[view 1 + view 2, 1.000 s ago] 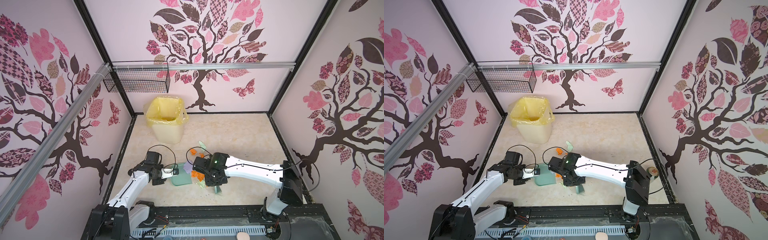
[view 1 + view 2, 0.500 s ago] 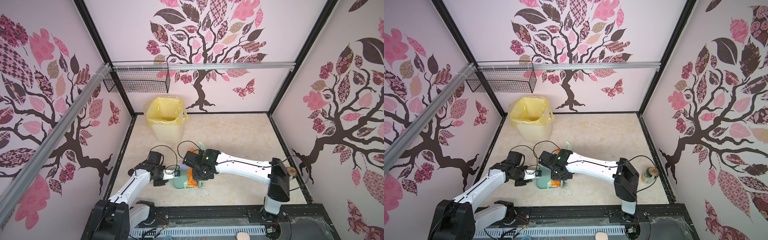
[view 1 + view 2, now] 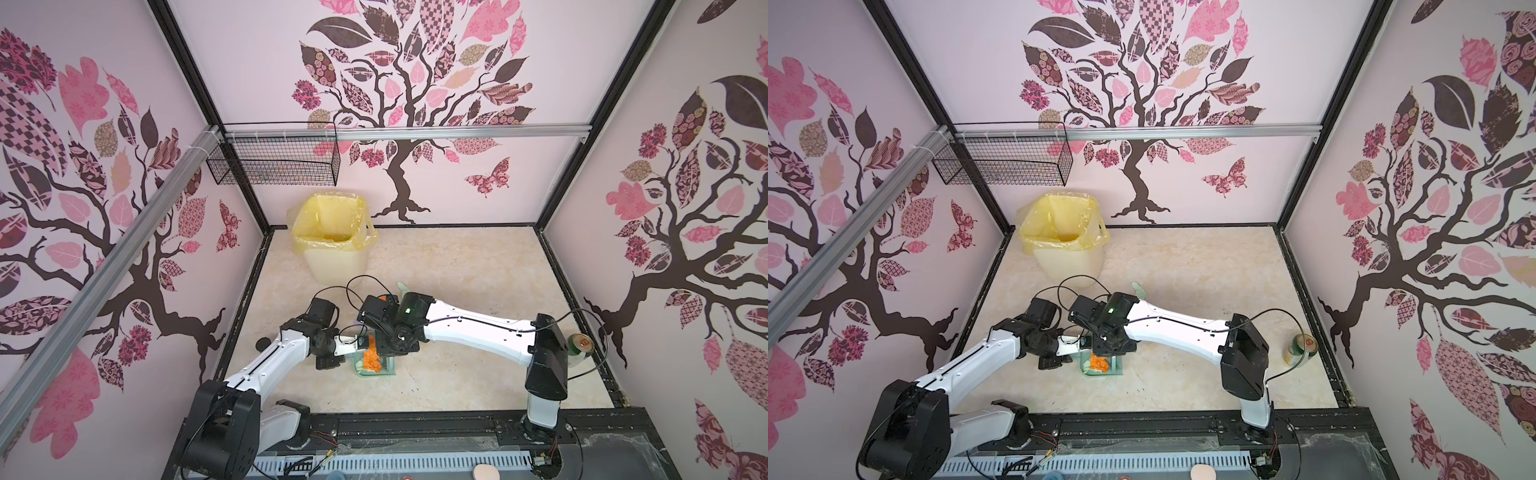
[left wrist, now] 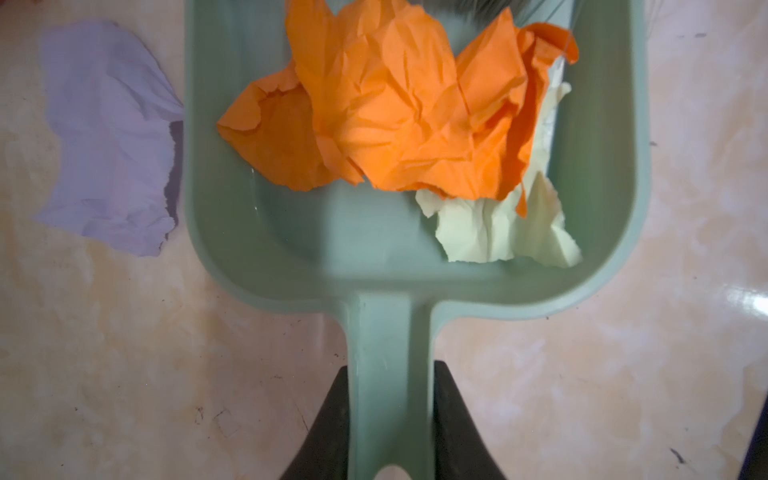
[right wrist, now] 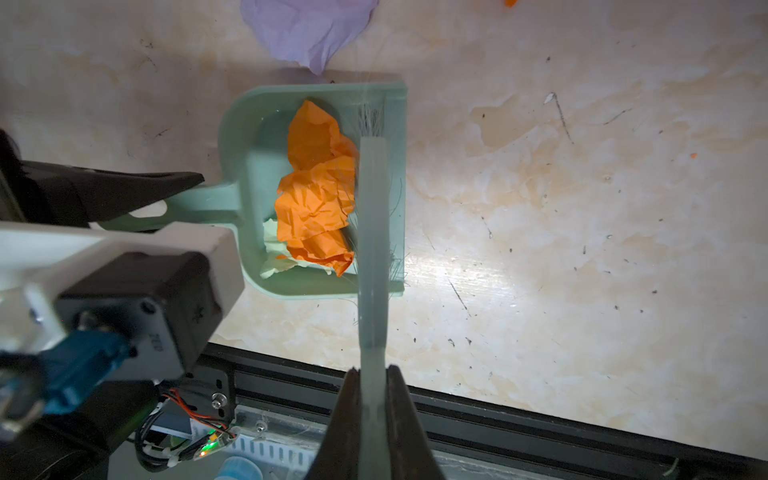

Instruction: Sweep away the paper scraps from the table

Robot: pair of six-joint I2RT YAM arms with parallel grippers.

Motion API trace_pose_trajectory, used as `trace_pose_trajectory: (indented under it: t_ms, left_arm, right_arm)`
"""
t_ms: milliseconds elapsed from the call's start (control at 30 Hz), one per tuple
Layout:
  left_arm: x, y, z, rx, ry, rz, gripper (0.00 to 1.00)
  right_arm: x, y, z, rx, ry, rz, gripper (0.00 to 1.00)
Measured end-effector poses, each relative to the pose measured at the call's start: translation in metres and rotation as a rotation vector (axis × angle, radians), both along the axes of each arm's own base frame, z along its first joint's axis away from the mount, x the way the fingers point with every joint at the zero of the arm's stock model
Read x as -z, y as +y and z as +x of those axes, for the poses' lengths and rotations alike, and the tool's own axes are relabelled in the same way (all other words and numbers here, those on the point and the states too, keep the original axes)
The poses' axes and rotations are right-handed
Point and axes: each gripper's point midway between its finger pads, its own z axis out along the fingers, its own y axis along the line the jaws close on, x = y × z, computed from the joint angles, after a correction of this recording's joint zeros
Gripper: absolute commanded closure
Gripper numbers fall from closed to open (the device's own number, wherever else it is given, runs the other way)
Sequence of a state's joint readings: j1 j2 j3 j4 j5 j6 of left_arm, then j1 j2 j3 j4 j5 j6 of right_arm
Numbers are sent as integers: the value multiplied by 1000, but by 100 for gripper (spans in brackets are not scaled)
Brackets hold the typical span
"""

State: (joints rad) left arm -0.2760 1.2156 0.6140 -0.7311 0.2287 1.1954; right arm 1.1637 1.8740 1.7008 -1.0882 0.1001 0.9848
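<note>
The left gripper's (image 4: 388,376) black fingers (image 4: 328,428) are clamped tight on the handle of the dustpan (image 4: 208,174). The right gripper's (image 5: 372,374) fingers (image 5: 345,415) are squeezed together on the thin handle of the brush (image 5: 372,249). The biggest thing is the table (image 3: 457,266), beige with creamy swirls. At its far left stands a pale bin (image 3: 332,262) lined with a yellow bag. A black wire basket (image 3: 274,166) hangs on the wall above it. A green can (image 3: 1302,347) stands far off at the right edge; its label is too small to read. The green dustpan sits flat on the table, near the front and left of the middle, with its open mouth to the right. The brush lies across that mouth, and its bristles (image 5: 370,118) touch the pan's floor. Some of the paper scraps are inside the pan: crumpled orange ones (image 4: 395,116) on top of a pale green one (image 4: 498,232). A lilac scrap (image 4: 108,137) lies on the table just beside the pan's far wall. Another pale green scrap (image 3: 402,287) lies farther back, past the right arm. A small mark on the left gripper's black block (image 5: 156,334) is too blurry to read.
</note>
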Motion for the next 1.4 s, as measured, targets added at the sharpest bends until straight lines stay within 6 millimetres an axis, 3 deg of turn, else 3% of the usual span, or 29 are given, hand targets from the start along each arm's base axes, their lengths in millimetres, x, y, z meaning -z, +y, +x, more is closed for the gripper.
trace_pose_trajectory:
  t_ms: [100,233,367,500,700,933,1233,1400]
  left_arm:
    - [-1,-1,1,-31,4,-10,100]
    - [-7,-3,0,-72,3,-38,100]
    - [-23,-3,-3,-119,-25,-82,100]
    - [-36,0,-10,-158,-63,-114,100]
    - [-42,19,-19,-242,-72,-110,100]
    - [-27,50,-29,-320,13,-11,100]
    - [-30,88,-20,-407,22,59,100]
    - [-42,97,-15,-423,8,59,100]
  right_arm:
    - [-5,-20,4,-4,-23,-81,100]
    - [-35,-38,18,-18,-79,-119,100]
    - [-76,-66,52,19,-162,-98,100]
    - [-94,-98,85,53,-223,-122,100]
    - [-88,-131,128,39,-232,-202,100]
    - [-70,-124,192,-97,-283,-370,100]
    - [-39,-117,217,-241,-283,-512,100]
    - [-21,-112,224,-275,-268,-541,100]
